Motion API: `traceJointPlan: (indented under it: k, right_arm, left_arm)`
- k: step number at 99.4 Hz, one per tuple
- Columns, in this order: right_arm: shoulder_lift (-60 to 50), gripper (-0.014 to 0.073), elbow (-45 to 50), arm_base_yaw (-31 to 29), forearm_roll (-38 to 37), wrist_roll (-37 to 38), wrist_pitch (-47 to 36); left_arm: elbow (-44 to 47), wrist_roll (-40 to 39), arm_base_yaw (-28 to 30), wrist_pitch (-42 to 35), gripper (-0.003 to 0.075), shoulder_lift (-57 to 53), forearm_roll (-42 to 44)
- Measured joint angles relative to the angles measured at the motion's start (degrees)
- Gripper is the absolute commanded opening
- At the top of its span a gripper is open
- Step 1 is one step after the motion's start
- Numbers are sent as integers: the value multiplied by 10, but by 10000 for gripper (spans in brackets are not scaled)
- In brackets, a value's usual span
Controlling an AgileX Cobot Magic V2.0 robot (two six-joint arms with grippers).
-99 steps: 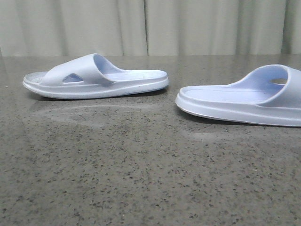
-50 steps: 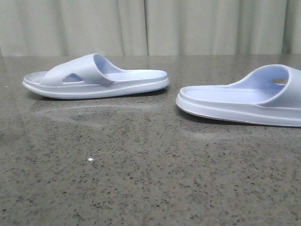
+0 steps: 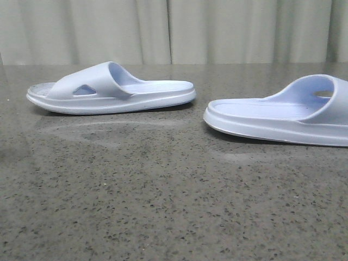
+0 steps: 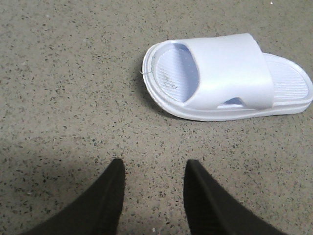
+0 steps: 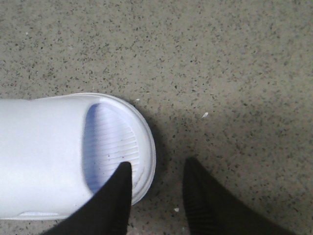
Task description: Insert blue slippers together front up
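Here, two blue slippers lie flat on a speckled gray stone table (image 3: 163,206) that looks smooth and a bit shiny. They are soft foam, pale lavender-blue, with rounded edges, a wide strap and thin ribs along the footbed. In the front view the left slipper (image 3: 111,89) sits at about ten o'clock, toe end pointing left, and a small triangle hole shows in the side of its strap. The right slipper (image 3: 283,114) sits at about three o'clock and is cut off by the edge of the picture; the two are near each other but not touching. Pale curtains (image 3: 174,30) hang behind the table. No arms show in the front view; only the wrist views show them. The left gripper (image 4: 152,169) has black pointed fingers spread apart over bare table, with the left slipper at about one o'clock from it. The right gripper (image 5: 155,171) also has its fingers apart, and one finger (image 5: 117,196) is in front of the toe rim of the right slipper; I cannot tell if it touches.
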Motion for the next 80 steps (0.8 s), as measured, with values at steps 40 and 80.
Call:
traceJointPlan:
  k: [40,80]
  right_arm:
    - [102,206,-2,-126,239,-213,43]
    - [207,206,-57,-169,359,-323,131]
  left_arm:
    - [-1,13,0,-1,252,32,-3]
    - [-1,19,0,-2,252,34,-5]
